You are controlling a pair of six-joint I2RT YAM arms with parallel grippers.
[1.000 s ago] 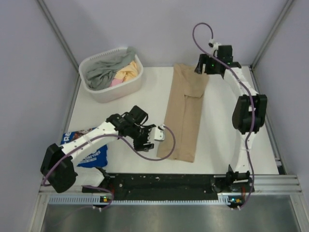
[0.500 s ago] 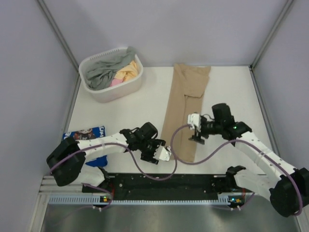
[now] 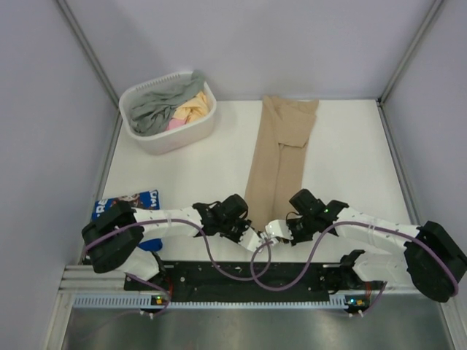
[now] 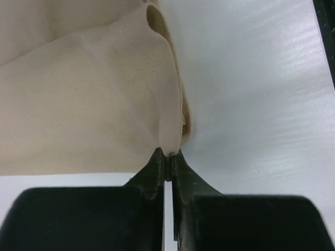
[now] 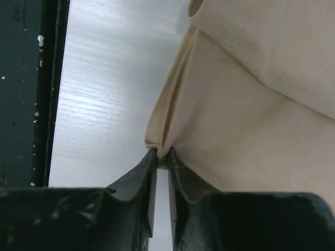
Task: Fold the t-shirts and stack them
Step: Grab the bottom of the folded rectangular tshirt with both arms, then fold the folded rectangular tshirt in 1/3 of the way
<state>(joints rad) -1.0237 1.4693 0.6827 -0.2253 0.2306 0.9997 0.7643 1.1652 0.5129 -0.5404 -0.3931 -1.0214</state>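
tan t-shirt [image 3: 281, 157] pinched, blue t-shirt [image 3: 135, 200] lettering unreadable

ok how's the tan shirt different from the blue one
The tan shirt is plain; the blue shirt has white print. The tan shirt lies as a long strip mid-table; the blue shirt sits at the near left edge. The left gripper and right gripper pinch the tan shirt's near end; the blue shirt is unheld. Both lie on the table.

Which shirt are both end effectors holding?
The tan shirt, pinched at its near edge; the blue shirt lies apart on the left, ungripped.
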